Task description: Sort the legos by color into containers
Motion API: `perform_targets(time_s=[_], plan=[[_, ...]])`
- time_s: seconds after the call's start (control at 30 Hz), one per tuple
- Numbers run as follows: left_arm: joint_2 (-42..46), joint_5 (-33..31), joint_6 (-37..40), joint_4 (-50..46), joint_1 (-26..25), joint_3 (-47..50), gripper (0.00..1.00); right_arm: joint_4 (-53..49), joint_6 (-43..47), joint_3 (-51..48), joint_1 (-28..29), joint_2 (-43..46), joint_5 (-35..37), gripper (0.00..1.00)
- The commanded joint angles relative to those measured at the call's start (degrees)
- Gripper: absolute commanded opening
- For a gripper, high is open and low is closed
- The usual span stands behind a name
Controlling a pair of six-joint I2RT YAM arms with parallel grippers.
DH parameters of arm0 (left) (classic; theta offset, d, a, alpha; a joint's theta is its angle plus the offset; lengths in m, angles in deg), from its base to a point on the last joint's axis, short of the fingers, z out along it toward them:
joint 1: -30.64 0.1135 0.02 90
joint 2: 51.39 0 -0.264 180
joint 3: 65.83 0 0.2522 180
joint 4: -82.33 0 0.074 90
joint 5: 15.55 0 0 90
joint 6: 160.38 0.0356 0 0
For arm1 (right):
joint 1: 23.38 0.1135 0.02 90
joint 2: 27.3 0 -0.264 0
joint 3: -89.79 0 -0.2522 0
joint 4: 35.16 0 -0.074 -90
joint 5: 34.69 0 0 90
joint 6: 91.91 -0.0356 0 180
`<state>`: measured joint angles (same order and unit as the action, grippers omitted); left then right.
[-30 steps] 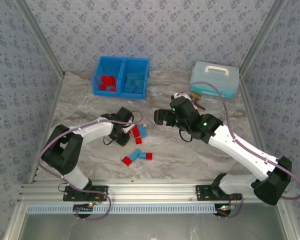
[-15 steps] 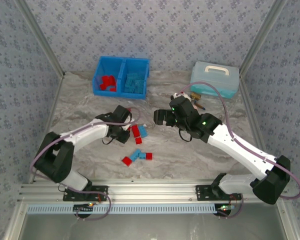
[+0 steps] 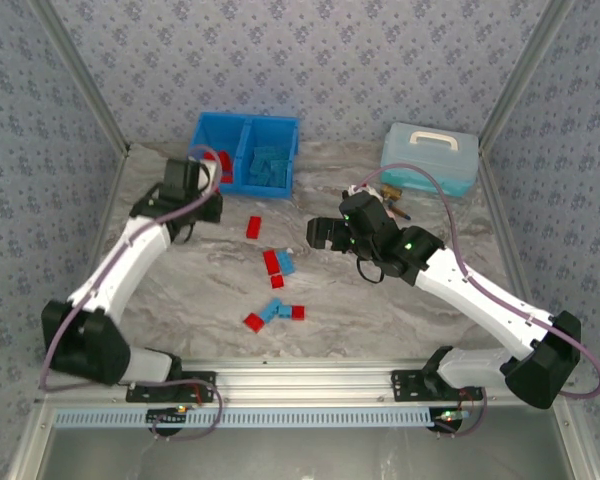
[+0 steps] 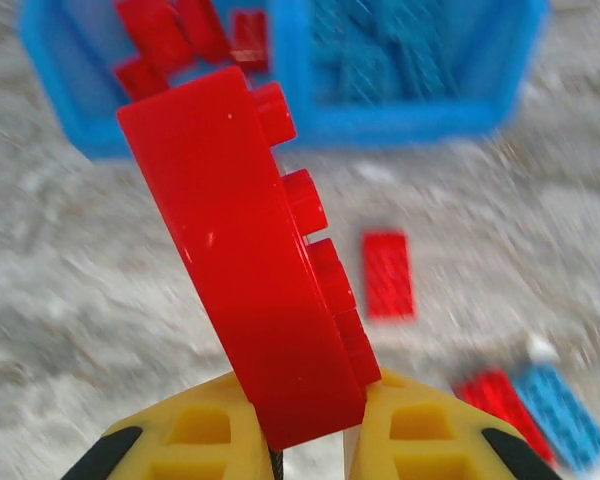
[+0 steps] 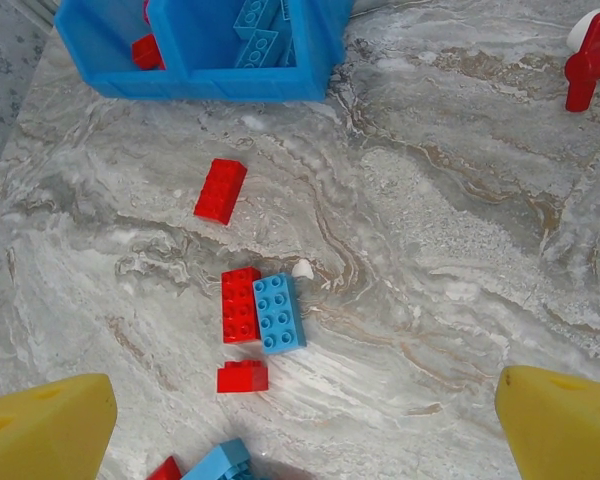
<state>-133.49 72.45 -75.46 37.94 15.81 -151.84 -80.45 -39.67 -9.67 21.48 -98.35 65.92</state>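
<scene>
Left gripper (image 4: 310, 428) was pinched shut on the lower end of a red brick (image 4: 242, 250). From where I stood it hung at the near-left corner of the blue bin (image 3: 270, 186), by the compartment with the sorted red bricks (image 4: 170, 35); the neighbouring compartment held the light blue bricks (image 4: 400, 50). The held brick looked like light, stiff, hard plastic with smooth, rather slippery walls, not a thing to crush or bend. To my eye the sound grip was across the two flat long sides and clear of the studs. Held only by one end as it was, I judged it could pivot. Its long axis ran up and out of the jaws toward the bin, leaning left in the wrist view, with its row of studs facing right. The right gripper (image 5: 300, 425) stood spread wide with nothing in it, above the loose legos on the marbled surface (image 3: 180, 290): a lone red brick (image 5: 220, 190) lying aslant, and a red-and-blue pair (image 5: 262, 308) touching side by side, long axes pointing toward the bin.
</scene>
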Motion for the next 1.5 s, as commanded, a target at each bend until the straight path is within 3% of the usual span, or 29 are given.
perform_targets(time_s=[0.0,0.17,0.3,0.47,0.57,0.77,0.83,0.9,1.07,1.2,1.37,1.47], plan=[[-11.21,1.56,0.15,-0.23,3.29,-10.53,0.14,-0.27,-2.11,0.87,-0.3,0.2,-0.8,1.0],[-32.7,1.1,-0.74,-9.19,7.31,-35.95,0.12,-1.49,-3.39,0.49,-0.01,2.23,0.09,1.0],[-45.92,0.93,1.67,-16.11,7.56,-56.27,0.15,-1.91,-4.35,-0.41,0.29,4.21,1.12,1.0],[-58.8,5.24,0.7,-22.22,7.58,-77.66,0.29,-2.05,-5.09,-1.02,0.35,5.19,1.87,1.0],[-60.45,6.3,-1.07,-21.33,7.55,-81.28,0.42,-1.49,-5.75,-1.2,0.49,5.39,2.13,1.0],[-55.61,8.07,-2.93,-21.9,7.77,-81.15,0.49,-0.99,-5.83,-1.58,0.65,5.55,2.13,1.0],[-51.75,9.91,-4.06,-22.84,7.7,-78.96,0.49,-0.93,-5.68,-1.85,0.55,5.53,2.13,1.0],[-45.1,11.13,-5.51,-20.6,7.26,-70.72,0.49,-0.65,-5.64,-2.14,0.49,5.44,2.06,1.0],[-19.33,11.24,-8.32,-1.63,4.15,-30.51,0.51,0.09,-5.41,-2.45,-0.08,5.13,1.7,1.0],[-5.44,9.03,-11.52,6.29,0.25,-8.69,0.54,1.01,-5.07,-2.67,-0.64,4.79,1.13,1.0],[-2.51,3.14,-13.85,9.6,-6.76,4.66,0.55,2.15,-4.45,-2.8,-1.0,2.97,-0.55,1.0],[-7.86,5.54,-15.06,10.37,-7.99,5.24,0.61,2.57,-4.83,-2.96,-0.96,2.27,-1.41,1.0]])
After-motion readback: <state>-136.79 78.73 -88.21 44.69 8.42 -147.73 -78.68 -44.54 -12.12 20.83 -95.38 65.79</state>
